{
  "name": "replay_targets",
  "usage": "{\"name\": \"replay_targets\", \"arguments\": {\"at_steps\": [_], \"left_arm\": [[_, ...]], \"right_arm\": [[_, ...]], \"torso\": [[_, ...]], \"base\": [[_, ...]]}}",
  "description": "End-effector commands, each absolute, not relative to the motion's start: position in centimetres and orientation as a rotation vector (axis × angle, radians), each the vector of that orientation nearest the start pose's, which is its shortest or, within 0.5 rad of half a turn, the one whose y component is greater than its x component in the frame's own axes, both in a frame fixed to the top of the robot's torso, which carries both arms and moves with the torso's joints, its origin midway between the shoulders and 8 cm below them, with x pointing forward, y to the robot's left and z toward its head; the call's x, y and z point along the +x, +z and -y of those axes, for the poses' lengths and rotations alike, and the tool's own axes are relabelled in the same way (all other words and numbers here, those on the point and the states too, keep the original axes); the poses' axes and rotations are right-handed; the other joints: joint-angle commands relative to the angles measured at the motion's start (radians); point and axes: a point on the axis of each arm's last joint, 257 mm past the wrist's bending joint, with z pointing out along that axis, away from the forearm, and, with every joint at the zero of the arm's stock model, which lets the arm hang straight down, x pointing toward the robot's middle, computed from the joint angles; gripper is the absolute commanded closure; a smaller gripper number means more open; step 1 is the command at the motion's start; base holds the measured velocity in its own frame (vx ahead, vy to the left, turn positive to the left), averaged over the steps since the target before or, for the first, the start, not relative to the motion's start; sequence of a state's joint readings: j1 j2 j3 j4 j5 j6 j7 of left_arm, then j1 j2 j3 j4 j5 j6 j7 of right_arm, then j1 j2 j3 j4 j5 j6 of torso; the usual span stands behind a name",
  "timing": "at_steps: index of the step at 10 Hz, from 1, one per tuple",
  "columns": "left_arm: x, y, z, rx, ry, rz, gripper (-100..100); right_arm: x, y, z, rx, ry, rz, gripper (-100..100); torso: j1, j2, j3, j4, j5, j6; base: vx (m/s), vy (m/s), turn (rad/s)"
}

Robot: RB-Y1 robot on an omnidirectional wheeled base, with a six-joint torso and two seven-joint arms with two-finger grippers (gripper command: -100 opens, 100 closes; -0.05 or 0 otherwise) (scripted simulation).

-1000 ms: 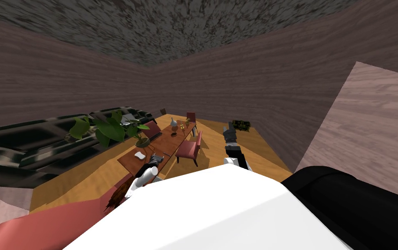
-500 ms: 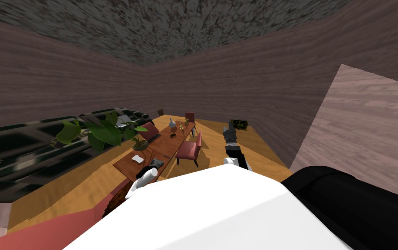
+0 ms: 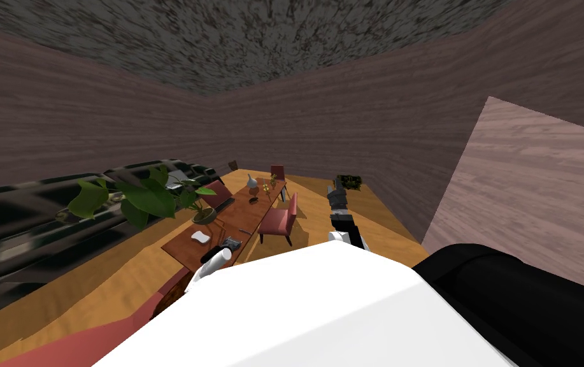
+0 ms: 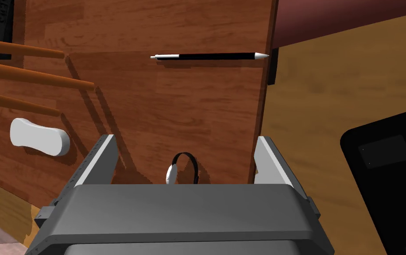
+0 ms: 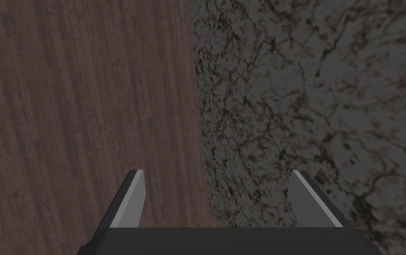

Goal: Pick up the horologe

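Note:
The horologe [image 4: 182, 170] is a small watch with a black band and a pale face. It lies on the reddish wooden table [image 4: 162, 106], near the table's edge. My left gripper [image 4: 186, 138] hangs over it, open, and the watch sits low between the two fingers, partly hidden by the gripper's body. In the head view the left gripper [image 3: 230, 243] is above the near end of the long table [image 3: 246, 213]. My right gripper [image 3: 335, 191] is raised beside the table, open and empty, its fingers [image 5: 137, 195] spread wide.
A black and white pen [image 4: 208, 56] lies across the table beyond the watch. A white rounded object [image 4: 40, 137] and three brown rods [image 4: 33, 75] are off to one side. A potted plant [image 3: 204, 213], a vase [image 3: 253, 183] and red chairs [image 3: 279, 221] stand along the table.
The whole head picture has drifted left, so my base or torso has moved. The table's near end now lies further left under my left gripper. The right arm keeps its pose.

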State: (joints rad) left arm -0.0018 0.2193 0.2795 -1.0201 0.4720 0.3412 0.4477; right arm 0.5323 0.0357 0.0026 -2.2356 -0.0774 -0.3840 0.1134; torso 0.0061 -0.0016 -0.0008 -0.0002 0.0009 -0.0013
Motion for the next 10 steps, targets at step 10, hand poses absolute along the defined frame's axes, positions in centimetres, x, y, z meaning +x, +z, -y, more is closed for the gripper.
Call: {"name": "replay_targets", "arguments": {"at_steps": [10], "left_arm": [[32.7,-58.7,-41.8,-2.750,-0.641,-0.666,-100]], "right_arm": [[36.4,-3.1,29.9,0.838,1.194,-0.700,0]], "torso": [[-0.002,0.001,0.000,0.000,0.000,0.000]], "base": [[0.027,0.068,-0.053]]}}
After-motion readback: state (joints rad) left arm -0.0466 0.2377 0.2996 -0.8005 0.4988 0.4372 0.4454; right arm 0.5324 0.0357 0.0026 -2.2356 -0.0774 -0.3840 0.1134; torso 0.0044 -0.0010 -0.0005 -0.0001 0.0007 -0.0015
